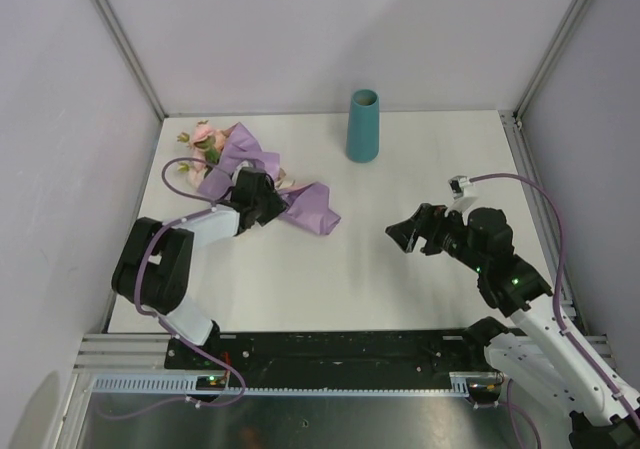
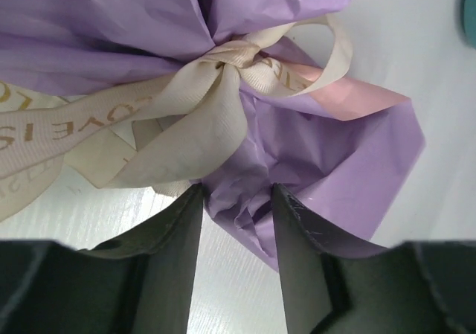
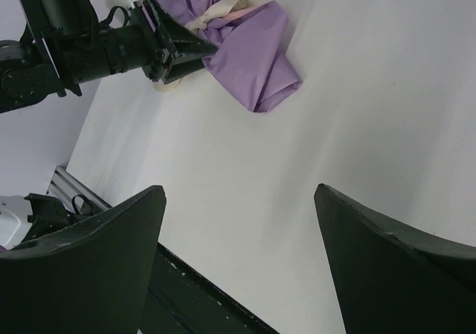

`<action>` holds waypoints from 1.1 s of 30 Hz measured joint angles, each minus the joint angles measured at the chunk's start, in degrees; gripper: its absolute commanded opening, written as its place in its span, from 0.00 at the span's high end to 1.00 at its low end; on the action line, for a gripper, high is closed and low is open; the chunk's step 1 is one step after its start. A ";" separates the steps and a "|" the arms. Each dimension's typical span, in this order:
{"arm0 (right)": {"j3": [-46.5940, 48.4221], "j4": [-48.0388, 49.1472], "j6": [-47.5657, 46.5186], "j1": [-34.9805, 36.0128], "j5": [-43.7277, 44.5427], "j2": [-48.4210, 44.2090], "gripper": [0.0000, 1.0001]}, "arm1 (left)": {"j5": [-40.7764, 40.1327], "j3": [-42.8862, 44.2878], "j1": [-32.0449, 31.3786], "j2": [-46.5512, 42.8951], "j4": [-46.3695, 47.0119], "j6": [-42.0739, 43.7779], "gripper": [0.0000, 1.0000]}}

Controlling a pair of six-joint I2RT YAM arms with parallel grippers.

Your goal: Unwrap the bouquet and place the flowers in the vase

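Left pincer (image 2: 236, 193): its 2 jaws are standing part-way apart, straddling 1 crumpled fold of lilac paper (image 2: 349, 163) just below the knot of the cream ribbon (image 2: 201, 118). Whether that fold is being pinched or is merely sitting between them cannot be told. Right pincer (image 3: 239, 191): its jaws are gaping wide above the bare table (image 1: 400, 289), grasping nothing, well apart from the bouquet (image 1: 240, 164). The bouquet is lying on its side at the far left of the table, the flowers (image 1: 205, 141) pointing toward the far-left corner and the paper tail trailing toward the middle. The vase (image 1: 363, 127) is standing upright near the far edge, well apart from the bundle. Handling, as judged: the bundle is looking very light, so it is likely coming along whole if 1 end is pulled without the other being pinned. The paper is looking thin, soft and crinkly, liable to tear under a hard tug. The ribbon is looking flat and limp, its 2 loose tails offering the likeliest hold for undoing the knot. The stems, mostly hidden in the wrap, are probably best gripped low as a bunch, sparing the soft heads.
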 measured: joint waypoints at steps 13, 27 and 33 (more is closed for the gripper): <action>0.00 -0.15 1.70 -1.42 2.40 1.55 0.18 | 2.51 -5.01 -4.00 -2.38 2.80 1.20 1.00; -1.51 2.89 2.64 -1.40 3.02 3.61 0.24 | 4.98 -14.14 -21.40 -17.86 -0.17 2.03 0.45; -1.53 9.51 2.14 2.89 2.97 6.75 0.29 | 3.91 -11.61 -19.67 -28.00 -7.08 3.93 0.32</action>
